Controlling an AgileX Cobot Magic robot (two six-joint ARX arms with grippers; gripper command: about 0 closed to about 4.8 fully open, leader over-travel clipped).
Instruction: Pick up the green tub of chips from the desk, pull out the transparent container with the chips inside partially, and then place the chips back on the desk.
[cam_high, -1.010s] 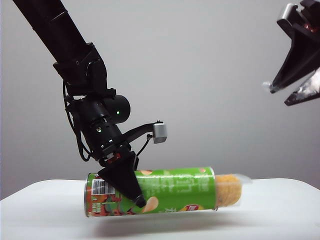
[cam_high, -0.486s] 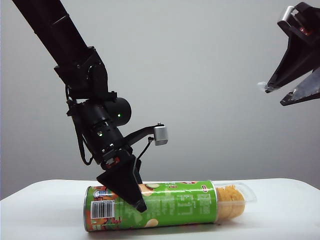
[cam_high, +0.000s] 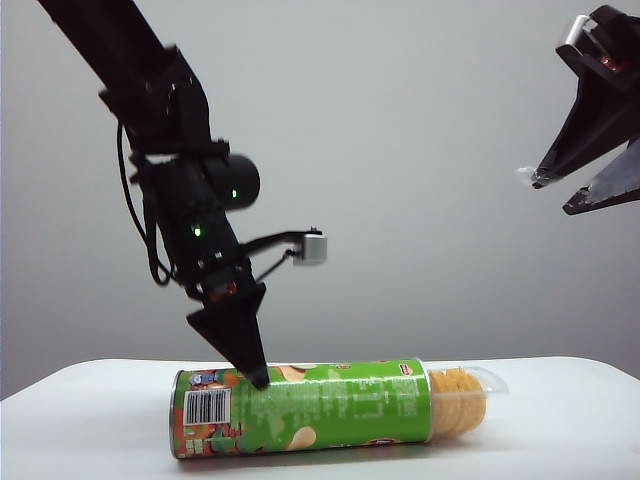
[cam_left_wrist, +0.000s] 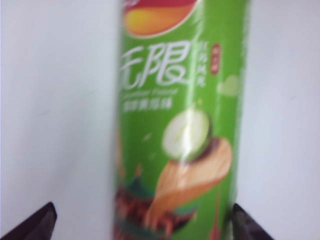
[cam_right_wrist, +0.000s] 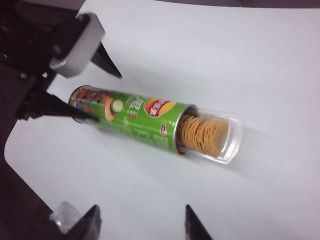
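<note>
green tub of chips (cam_high: 300, 408) lies on the desk (cam_high: 560, 420), so left end effector (cam_high: 252, 378) spread wide above it, right end effector (cam_high: 552, 192) partly shut, parked high.

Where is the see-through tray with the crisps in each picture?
Exterior view: the clear plastic tray of yellow-tan chips pokes out of the right end of the long green chip can, low on the white desk.
Left wrist view: not in it; only the can.
Right wrist view: right of middle, at the can's open end.
Shared landmark: the green can.
</note>
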